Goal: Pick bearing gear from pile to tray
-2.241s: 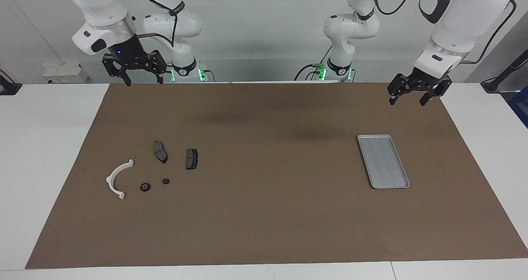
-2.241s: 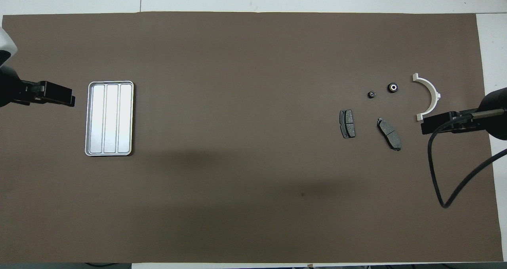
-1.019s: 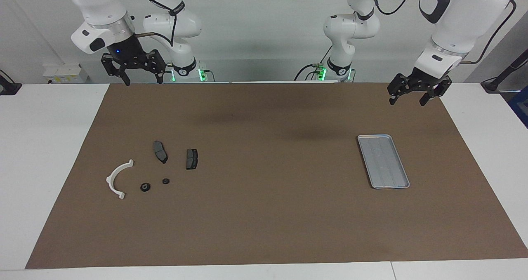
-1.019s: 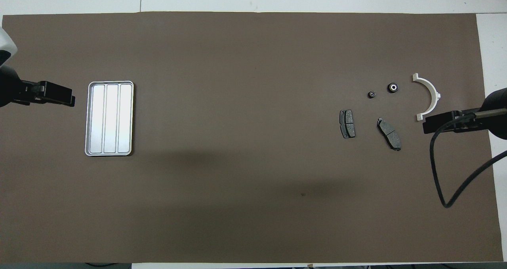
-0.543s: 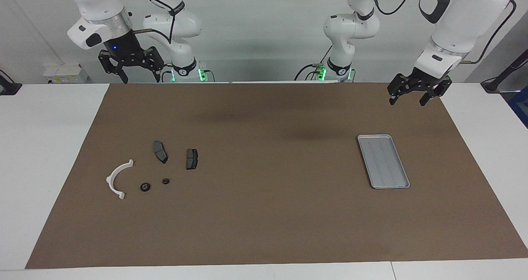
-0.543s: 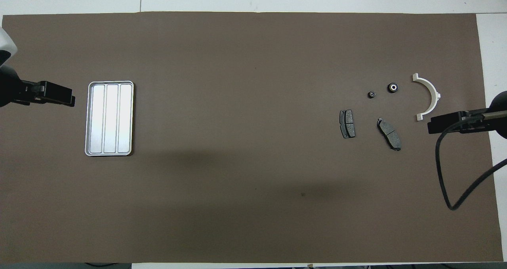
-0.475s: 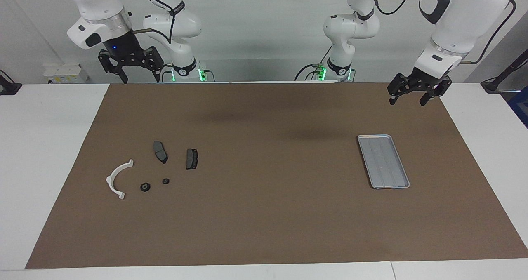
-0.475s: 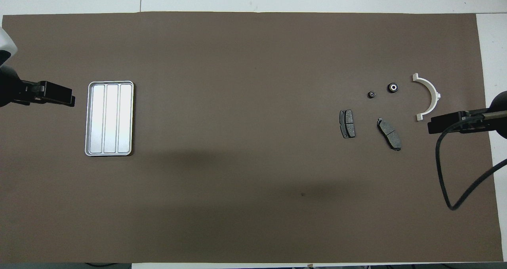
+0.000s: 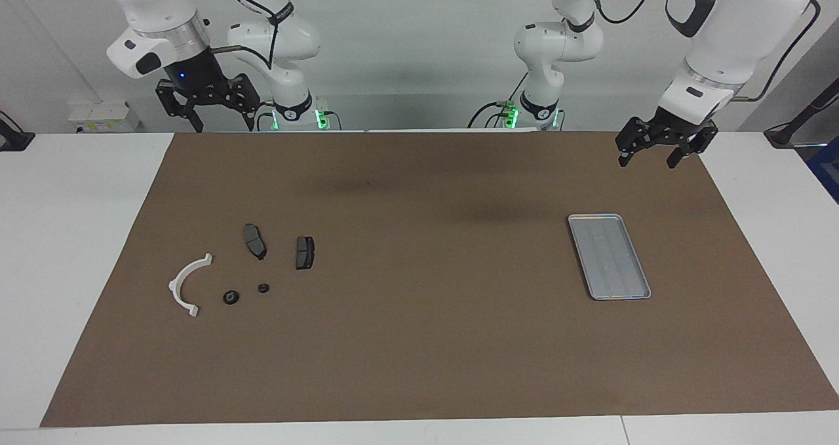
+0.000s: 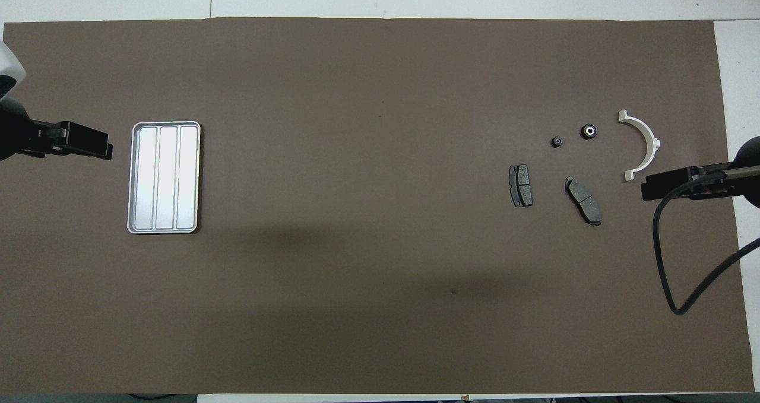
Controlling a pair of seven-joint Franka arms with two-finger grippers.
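— While both arms hang high, where do the parts lie on the desk (image 9: 419, 425)?

— Starting at the right arm's end: the pile (image 9: 242, 271) sits on the brown mat (image 9: 419, 340), a white arc (image 9: 187, 284), two grey plates (image 9: 254, 240) and two small black round pieces (image 9: 231, 297). The right end effector (image 9: 204, 112) is raised high over the mat, roughly above the pile.

— And its fingers?

— Spread apart, holding nothing, touching nothing.

— Moving toward the left arm's end?

— The tray (image 9: 609, 256) lies flat on the mat with nothing in it, well apart from the pile. The left end effector (image 9: 657, 149) hangs high over the mat, roughly above the tray.

— Fingers there?

— Also apart, with nothing between them.
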